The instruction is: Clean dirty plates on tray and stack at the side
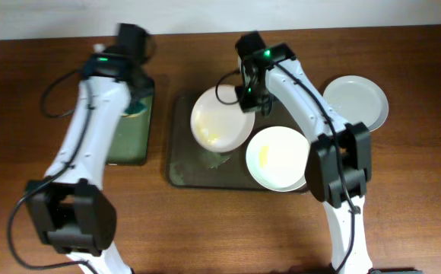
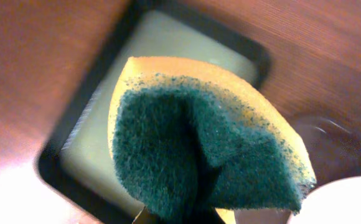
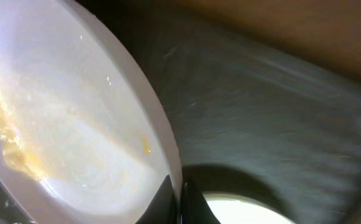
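The dark brown tray (image 1: 181, 169) holds two white plates with yellow smears. My right gripper (image 1: 249, 97) is shut on the rim of the upper left plate (image 1: 219, 120) and holds it tilted; the right wrist view shows the rim (image 3: 162, 137) pinched between the fingers (image 3: 179, 202). The second plate (image 1: 280, 158) lies flat at the tray's front right. A third plate (image 1: 356, 101) sits on the table to the right of the tray. My left gripper (image 1: 133, 90), its fingers hidden, is shut on a yellow and green sponge (image 2: 199, 143) above the small black tray (image 2: 168, 43).
The narrow black tray with a green inside (image 1: 128, 133) lies left of the brown tray, under my left arm. A wet smear (image 1: 214, 158) marks the brown tray between the plates. The wooden table's back edge (image 1: 205, 34) runs behind both arms.
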